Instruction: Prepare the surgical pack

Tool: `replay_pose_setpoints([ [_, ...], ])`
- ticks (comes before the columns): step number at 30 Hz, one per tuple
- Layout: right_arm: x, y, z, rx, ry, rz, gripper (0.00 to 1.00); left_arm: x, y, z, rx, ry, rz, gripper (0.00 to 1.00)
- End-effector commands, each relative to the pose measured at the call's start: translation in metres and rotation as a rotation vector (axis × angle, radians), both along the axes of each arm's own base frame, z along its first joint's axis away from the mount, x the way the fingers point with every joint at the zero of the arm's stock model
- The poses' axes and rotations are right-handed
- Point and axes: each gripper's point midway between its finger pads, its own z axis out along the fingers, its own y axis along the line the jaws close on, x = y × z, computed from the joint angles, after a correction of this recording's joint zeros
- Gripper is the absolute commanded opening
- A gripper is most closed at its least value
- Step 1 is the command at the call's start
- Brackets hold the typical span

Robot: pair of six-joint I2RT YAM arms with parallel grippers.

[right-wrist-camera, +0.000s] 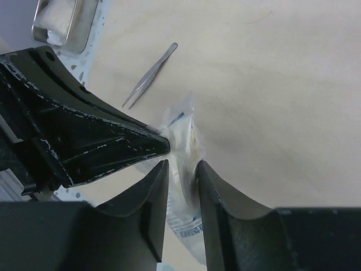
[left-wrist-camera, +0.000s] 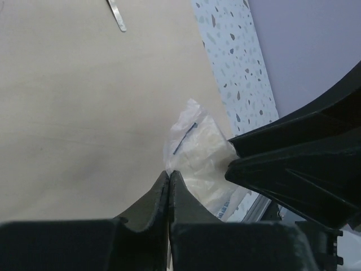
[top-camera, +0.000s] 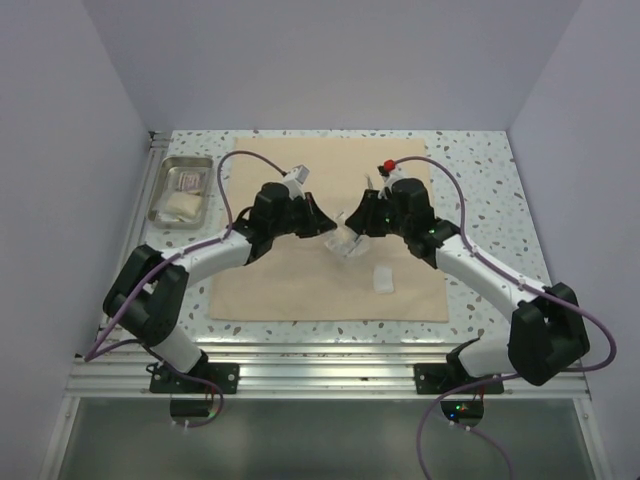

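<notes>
Cloth [top-camera: 300, 290] on speckled table [top-camera: 480, 190], walls [top-camera: 90, 120] — lilac

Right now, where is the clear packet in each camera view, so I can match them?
Top external: clear packet over the middle of the tan cloth.
Left wrist: right of centre, just past the tips of the left tool.
Right wrist: centre, running down between the fingers of the right tool.
Shared landmark: the tan cloth under it.
</notes>
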Motion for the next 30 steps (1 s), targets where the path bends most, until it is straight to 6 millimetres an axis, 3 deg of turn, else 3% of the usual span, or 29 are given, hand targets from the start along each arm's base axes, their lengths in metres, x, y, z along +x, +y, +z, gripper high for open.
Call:
replay_pose_setpoints([
  [1,-0.005,-0.011,0.01,-0.016,-0.014,-0.043,0.38,0.021,0.001,0.031,-0.019,-0.111,0.031,0.0],
  [5,-0.013,-0.04,-0.014,-0.117,0.024,-0.15,0.52,0.046,0.053,0.046,0.051,-0.154,0.165,0.0],
  [6,-0.017,-0.047,-0.025,-0.146,0.04,-0.162,0.53,0.061,0.082,0.049,0.06,-0.16,0.232,0.0],
  [8,-0.022,-0.061,-0.036,-0.198,0.056,-0.198,0.56,0.07,0.118,0.058,0.089,-0.184,0.302,0.0],
  [9,-0.027,-0.067,-0.045,-0.228,0.072,-0.206,0.57,0.082,0.158,0.056,0.125,-0.171,0.4,0.0],
  [11,-0.035,-0.077,-0.062,-0.273,0.106,-0.22,0.57,0.091,0.202,0.064,0.165,-0.19,0.503,0.0],
  [12,-0.038,-0.081,-0.067,-0.29,0.118,-0.23,0.57,0.098,0.243,0.064,0.187,-0.182,0.609,0.0],
  [14,-0.041,-0.091,-0.077,-0.327,0.133,-0.265,0.57,0.099,0.273,0.068,0.199,-0.189,0.693,0.0],
  [15,-0.045,-0.095,-0.085,-0.344,0.155,-0.272,0.57,0.101,0.305,0.069,0.21,-0.187,0.775,0.0],
  [17,-0.05,-0.1,-0.096,-0.371,0.187,-0.282,0.58,0.104,0.331,0.065,0.206,-0.168,0.836,0.0],
  [18,-0.051,-0.103,-0.101,-0.386,0.199,-0.296,0.59,0.104,0.355,0.062,0.206,-0.155,0.887,0.0],
  [24,-0.058,-0.11,-0.12,-0.437,0.251,-0.306,0.59,0.101,0.436,0.038,0.17,-0.084,1.05,0.0],
  [30,-0.067,-0.115,-0.139,-0.465,0.303,-0.31,0.53,0.095,0.47,0.014,0.17,-0.032,1.117,0.0],
])
